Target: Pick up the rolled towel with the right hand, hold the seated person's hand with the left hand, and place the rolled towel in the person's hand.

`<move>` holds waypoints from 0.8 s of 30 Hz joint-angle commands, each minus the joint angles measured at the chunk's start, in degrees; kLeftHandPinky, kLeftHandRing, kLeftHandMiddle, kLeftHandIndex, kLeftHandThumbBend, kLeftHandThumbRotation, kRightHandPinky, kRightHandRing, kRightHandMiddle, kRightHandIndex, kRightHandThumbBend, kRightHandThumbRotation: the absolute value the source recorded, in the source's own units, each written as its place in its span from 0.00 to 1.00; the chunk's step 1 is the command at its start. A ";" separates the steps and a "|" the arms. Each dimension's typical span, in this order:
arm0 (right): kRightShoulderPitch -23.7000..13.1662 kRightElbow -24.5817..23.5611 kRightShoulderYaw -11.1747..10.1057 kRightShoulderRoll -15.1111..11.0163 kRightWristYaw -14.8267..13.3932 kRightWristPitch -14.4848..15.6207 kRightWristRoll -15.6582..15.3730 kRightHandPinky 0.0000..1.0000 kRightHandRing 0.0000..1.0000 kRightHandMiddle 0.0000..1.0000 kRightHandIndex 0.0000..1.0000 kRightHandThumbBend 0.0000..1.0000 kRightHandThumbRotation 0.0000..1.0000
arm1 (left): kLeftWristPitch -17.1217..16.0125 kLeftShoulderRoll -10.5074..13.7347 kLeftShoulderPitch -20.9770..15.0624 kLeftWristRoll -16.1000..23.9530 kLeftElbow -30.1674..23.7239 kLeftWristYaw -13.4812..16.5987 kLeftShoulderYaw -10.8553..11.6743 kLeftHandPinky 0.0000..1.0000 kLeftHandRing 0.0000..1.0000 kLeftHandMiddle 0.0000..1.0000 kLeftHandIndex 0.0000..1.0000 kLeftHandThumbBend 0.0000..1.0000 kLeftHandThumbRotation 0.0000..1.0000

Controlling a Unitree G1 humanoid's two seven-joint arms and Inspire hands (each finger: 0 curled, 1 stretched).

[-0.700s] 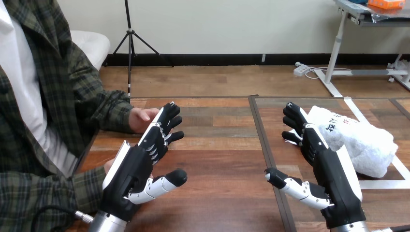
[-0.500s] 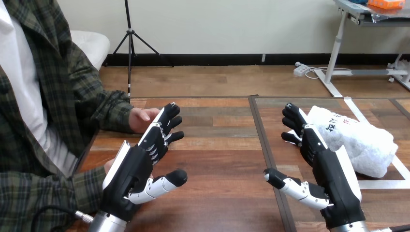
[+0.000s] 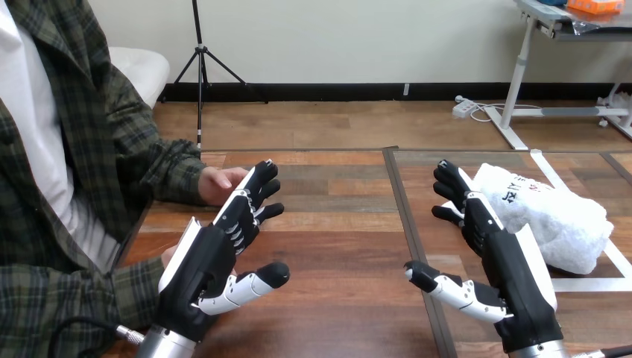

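Observation:
A white rolled towel (image 3: 555,216) lies on the table at the right. My right hand (image 3: 507,265) stands just left of it, open, fingers stretched forward beside the towel's near end and thumb out to the left; whether it touches the towel I cannot tell. At the left, my left hand (image 3: 212,257) is open too, its fingers reaching toward the person's hand (image 3: 218,184), which rests on the table beyond them. The fingertips overlap that hand without curling round it. A second hand of the person peeks out behind my left palm.
The wooden table (image 3: 343,224) has a dark seam down its middle and white tape lines (image 3: 548,171) at the right around the towel. The person's torso and sleeves fill the left side.
My right hand has shifted very slightly left. Nothing else has moved.

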 commanded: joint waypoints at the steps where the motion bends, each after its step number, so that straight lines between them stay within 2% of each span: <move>1: -3.35 -3.00 -1.02 -0.76 -1.24 -0.34 -0.65 0.83 0.92 0.94 0.94 1.00 0.57 | -0.38 -0.27 -2.93 0.30 -2.01 0.42 0.59 0.87 0.95 0.97 0.96 1.00 0.61; 10: -3.71 -4.61 -2.03 -1.30 -2.80 1.41 -2.08 0.80 0.91 0.94 0.94 1.00 0.57 | -0.47 -0.48 -3.04 0.73 -1.85 0.72 0.52 0.87 0.95 0.98 0.96 1.00 0.61; 24: -3.34 -13.56 -3.62 -3.20 -1.94 9.45 -0.85 0.79 0.92 0.95 0.95 1.00 0.56 | -0.29 -0.92 -2.97 1.22 -1.81 1.16 0.39 0.87 0.96 0.98 0.96 1.00 0.61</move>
